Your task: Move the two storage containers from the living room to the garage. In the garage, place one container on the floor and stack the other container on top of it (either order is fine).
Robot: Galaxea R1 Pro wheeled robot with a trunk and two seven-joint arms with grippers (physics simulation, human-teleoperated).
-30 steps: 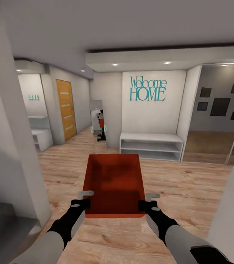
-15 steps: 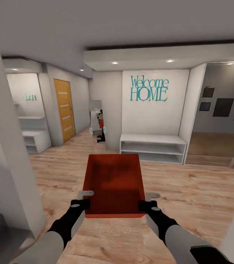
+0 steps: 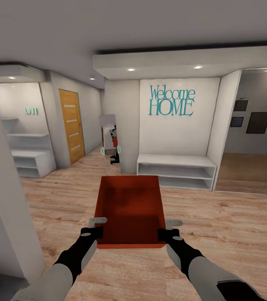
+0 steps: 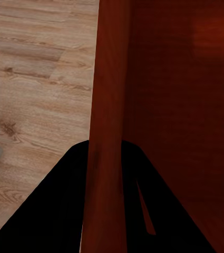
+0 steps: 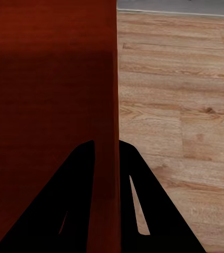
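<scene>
One orange-red storage container (image 3: 129, 207) hangs in front of me above the light wood plank floor, open side up and empty. My left gripper (image 3: 96, 223) is shut on its left wall near the close corner. My right gripper (image 3: 170, 225) is shut on its right wall. In the left wrist view the container's wall (image 4: 107, 105) runs between the two dark fingers (image 4: 54, 216). The right wrist view shows the same: the wall (image 5: 113, 105) is pinched between black fingers (image 5: 138, 211).
A white low shelf bench (image 3: 176, 169) stands ahead under a "Welcome HOME" sign (image 3: 171, 101). An orange-wood door with glass slits (image 3: 71, 125) is at the left, down a hallway. A white wall corner (image 3: 8, 217) is close on my left. A mirrored panel (image 3: 257, 133) is at the right.
The whole view has shifted: the room has spread outward from the middle and drawn nearer, and the left wall corner has slid out leftward. The container and both grippers keep their places in the picture.
</scene>
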